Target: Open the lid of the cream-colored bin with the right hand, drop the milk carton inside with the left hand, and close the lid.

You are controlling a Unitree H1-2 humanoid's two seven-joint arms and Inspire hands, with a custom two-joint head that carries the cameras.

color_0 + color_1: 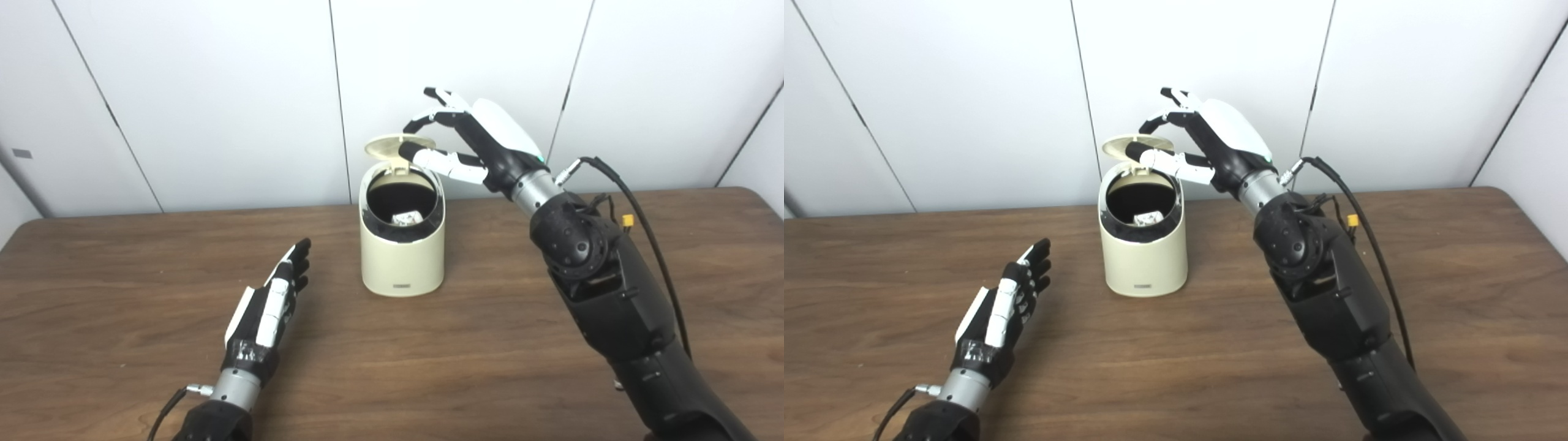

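The right hand (474, 138) is raised above the far part of the table (122, 294), beside the top of the cream-colored bin (402, 260). Its thumb is in front of the lid (392, 147) and the other fingers are in the air above the lid's rim, so it is not pinching the lid. The bin stands upright near the middle of the far edge of the table. The lid is tipped up and back on its hinge, and the mouth is open. The left hand (272, 306) rests low over the table near the front edge, left of the bin and apart from it, fingers stretched out together and holding nothing. Inside the dark mouth lies the milk carton (407, 218), a small white thing.
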